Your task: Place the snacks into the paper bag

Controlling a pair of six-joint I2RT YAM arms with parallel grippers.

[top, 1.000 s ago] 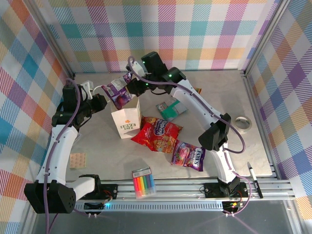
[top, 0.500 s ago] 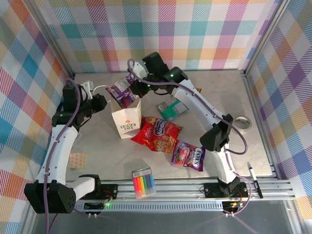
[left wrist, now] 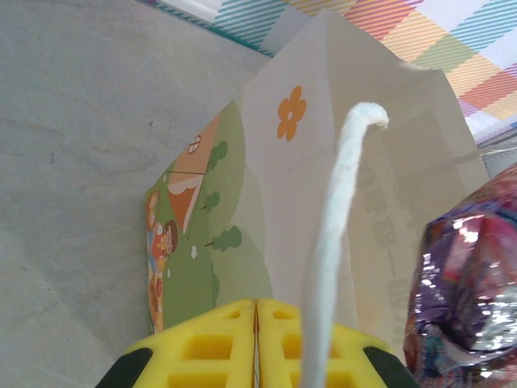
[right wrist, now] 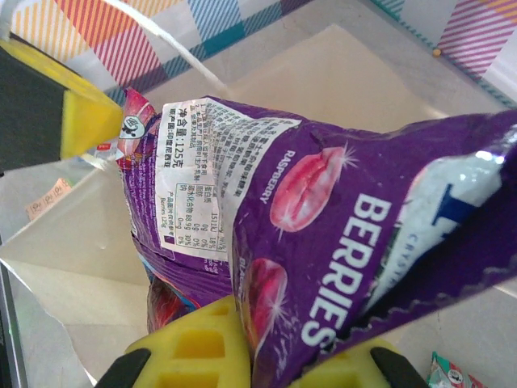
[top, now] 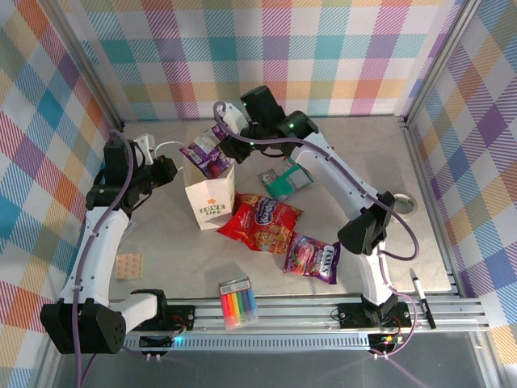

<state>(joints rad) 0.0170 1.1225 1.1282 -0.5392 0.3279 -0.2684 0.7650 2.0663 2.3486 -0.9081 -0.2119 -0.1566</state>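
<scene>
The right gripper [top: 229, 145], clamping the purple packet [top: 206, 153], has edged over the paper bag [top: 210, 198] — left gripper [left wrist: 257, 339] pinching its handle [left wrist: 335, 242] — so lowering looks next.

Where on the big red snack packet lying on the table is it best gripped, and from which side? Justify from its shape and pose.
Probably the flat sealed edge at its far right corner, coming down from above. The red packet lies flat and looks too wide to span; its left end sits close to the paper bag, its near end by a purple packet.
</scene>
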